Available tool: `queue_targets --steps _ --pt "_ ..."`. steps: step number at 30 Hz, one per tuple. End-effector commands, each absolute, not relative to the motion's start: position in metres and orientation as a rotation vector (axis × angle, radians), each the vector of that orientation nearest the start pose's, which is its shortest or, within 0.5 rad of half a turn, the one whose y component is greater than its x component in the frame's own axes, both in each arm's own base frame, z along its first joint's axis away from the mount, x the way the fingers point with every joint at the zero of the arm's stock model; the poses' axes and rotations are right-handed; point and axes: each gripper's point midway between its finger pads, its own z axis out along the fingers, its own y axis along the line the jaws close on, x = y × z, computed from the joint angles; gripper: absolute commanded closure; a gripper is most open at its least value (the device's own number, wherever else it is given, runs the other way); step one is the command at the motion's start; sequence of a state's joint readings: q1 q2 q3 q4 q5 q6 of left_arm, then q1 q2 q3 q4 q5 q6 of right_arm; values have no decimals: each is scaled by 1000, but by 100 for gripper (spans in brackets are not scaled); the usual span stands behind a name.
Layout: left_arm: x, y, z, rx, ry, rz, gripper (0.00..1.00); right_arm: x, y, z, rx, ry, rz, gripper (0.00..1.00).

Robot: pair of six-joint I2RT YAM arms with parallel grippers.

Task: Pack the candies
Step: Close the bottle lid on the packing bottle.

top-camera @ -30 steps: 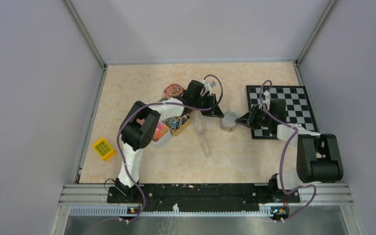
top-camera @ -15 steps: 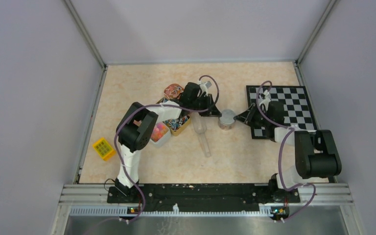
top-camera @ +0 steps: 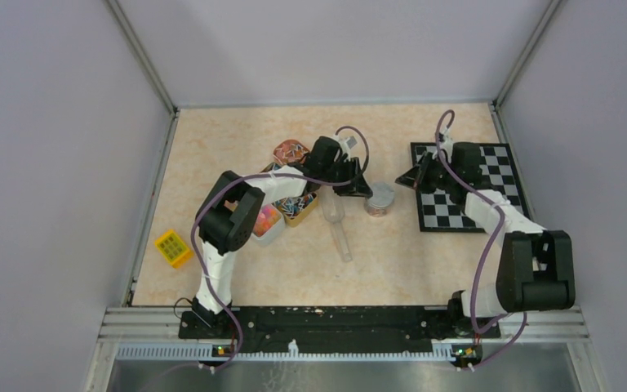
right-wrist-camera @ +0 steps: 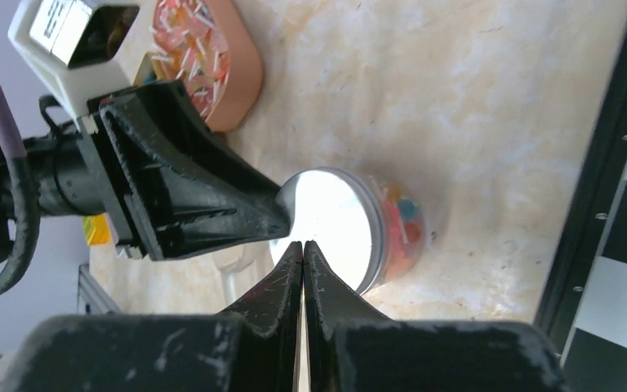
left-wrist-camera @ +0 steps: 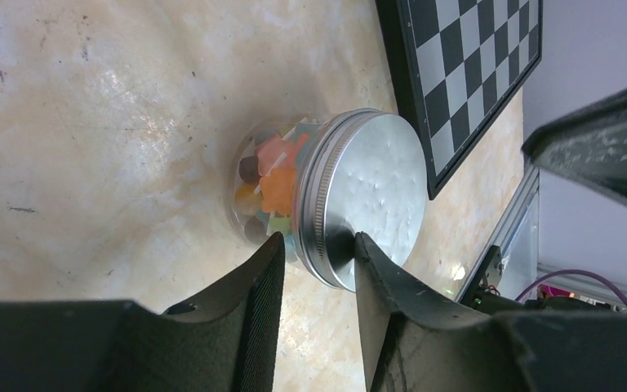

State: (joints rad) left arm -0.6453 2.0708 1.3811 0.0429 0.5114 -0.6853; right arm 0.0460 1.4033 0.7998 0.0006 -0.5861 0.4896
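Observation:
A small clear jar (top-camera: 380, 199) with a silver screw lid (left-wrist-camera: 375, 192) stands at the table's middle and holds mixed coloured pieces. My left gripper (left-wrist-camera: 317, 245) is open, its jaws straddling the lid's rim from the left; it also shows in the top view (top-camera: 364, 189). My right gripper (right-wrist-camera: 304, 243) is shut and empty, a short way right of the jar, over the checkerboard's edge (top-camera: 406, 177). The candies (top-camera: 266, 219), a pink-orange mass, fill a white tub at the left.
A clear plastic scoop (top-camera: 339, 227) lies near the jar's left. A brown box of mixed bits (top-camera: 295, 206) and a round bowl of sprinkles (right-wrist-camera: 204, 57) sit behind the left arm. A checkerboard mat (top-camera: 467, 186) lies right. A yellow block (top-camera: 173, 247) lies far left.
My right gripper has drawn back from the jar, up and toward the table's far side over the checkerboard's corner. The left gripper has stayed at the jar's lid.

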Motion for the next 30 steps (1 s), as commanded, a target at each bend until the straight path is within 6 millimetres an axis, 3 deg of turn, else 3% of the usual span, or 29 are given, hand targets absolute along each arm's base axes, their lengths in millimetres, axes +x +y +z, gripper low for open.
queue_targets --steps 1,5,10,14,19,21,24,26,28,30 --pt "350 -393 54 258 2530 -1152 59 337 159 133 44 2222 1110 100" --pt "347 -392 43 249 2559 -1146 65 329 175 124 58 2192 1253 100" --pt "341 -389 26 234 2580 -1149 71 327 174 79 124 2270 1263 100" --pt "334 -383 9 227 2599 -1139 74 323 164 45 204 2348 1169 100" --pt "330 -372 -4 230 2620 -1079 76 323 155 43 214 2354 1110 100" --pt "336 -376 7 237 2588 -1114 76 329 154 49 209 2335 1098 100" --pt "358 -385 41 250 2504 -1170 68 346 158 77 170 2298 1112 100" --pt "380 -387 76 243 2438 -1212 63 358 159 107 119 2268 1097 100" --pt "403 -390 123 251 2343 -1247 60 370 153 145 81 2212 1025 100" --pt "421 -385 165 262 2260 -1245 57 372 148 169 59 2189 964 92"
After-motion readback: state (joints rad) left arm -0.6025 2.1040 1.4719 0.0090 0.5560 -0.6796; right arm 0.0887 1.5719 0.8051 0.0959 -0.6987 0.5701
